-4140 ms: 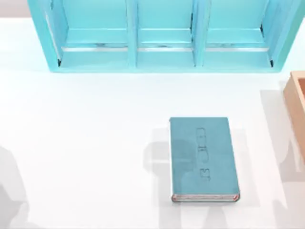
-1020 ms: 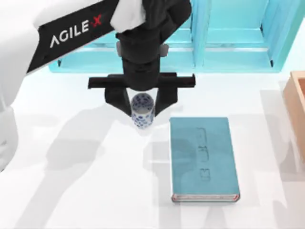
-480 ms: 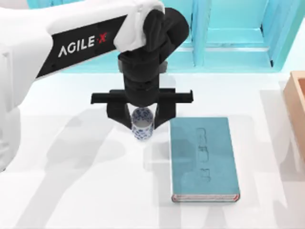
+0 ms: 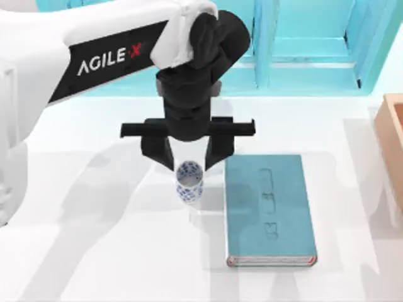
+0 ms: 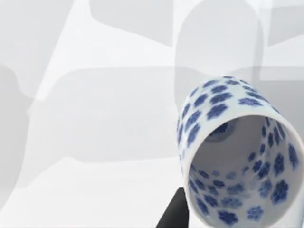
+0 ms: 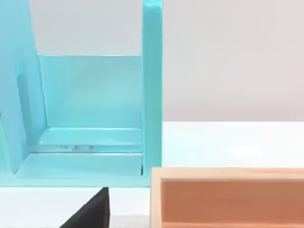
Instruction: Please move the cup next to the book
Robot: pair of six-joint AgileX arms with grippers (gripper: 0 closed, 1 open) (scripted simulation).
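While left fingers [image 4: 189, 157] stand spread | cup [image 4: 189, 182] just below them (unheld) | beside book [image 4: 269, 209]

The left arm [image 4: 94, 56] hides much of the shelf unit [image 4: 302, 56] behind the book [image 4: 269, 211]. A wooden box [image 4: 393, 138], right of the book, is cut off by the picture's edge.

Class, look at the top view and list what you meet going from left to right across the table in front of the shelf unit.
Left arm → cup, just below the left pincer → book → wooden box at the right edge.
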